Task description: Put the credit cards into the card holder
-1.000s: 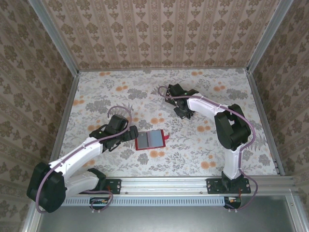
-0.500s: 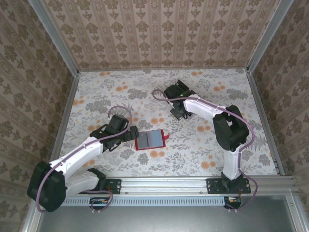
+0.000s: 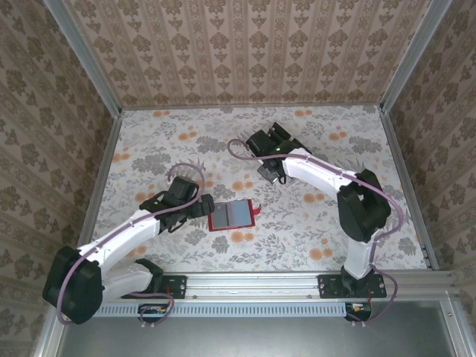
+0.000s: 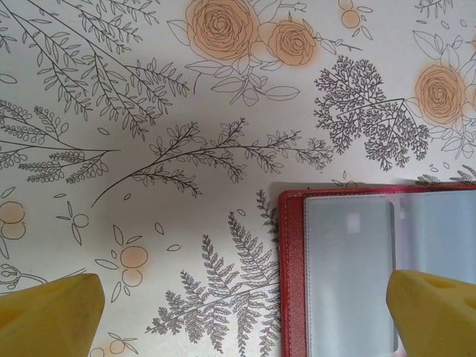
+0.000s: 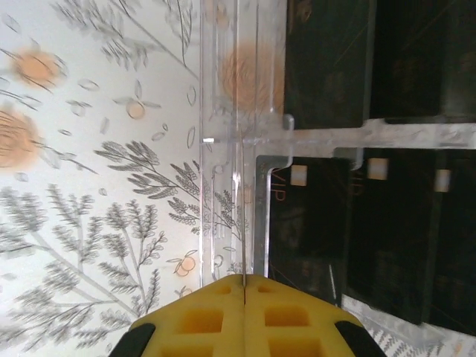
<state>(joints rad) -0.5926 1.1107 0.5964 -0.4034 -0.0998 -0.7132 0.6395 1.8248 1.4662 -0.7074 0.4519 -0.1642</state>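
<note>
Card holder [image 3: 232,215], count one: in the overhead view it is lying open and flat on the flowered table [image 3: 149,149], pale pocket side facing up, red border showing. Arms, count two. Left gripper [image 3: 202,207] is hanging just beside the holder's left edge, jaws spread wide and gripping nothing. Right gripper [image 3: 270,172] is hanging well beyond the holder, farther back and slightly to its right, its own body blocking what lies beneath.

Left wrist view: two yellow fingertips [image 4: 52,316] are sitting at the lower corners, wide apart. The holder's red stitched left edge is lying between them, nearer the right one, untouched. One pale pocket is showing whole; a second is being cut off by the frame.

Right wrist view: clear plastic sheet [image 5: 245,141], count one, is lying on the table. Credit cards [image 5: 327,59], black, are resting in it: two side by side in the far row, apparently three overlapping in the near row, each of those carrying a pale square mark. Yellow fingers [image 5: 193,323] are pressing together at the sheet's near edge. A thin card, seen edge-on, is standing out from their seam, pinched between them.
</note>
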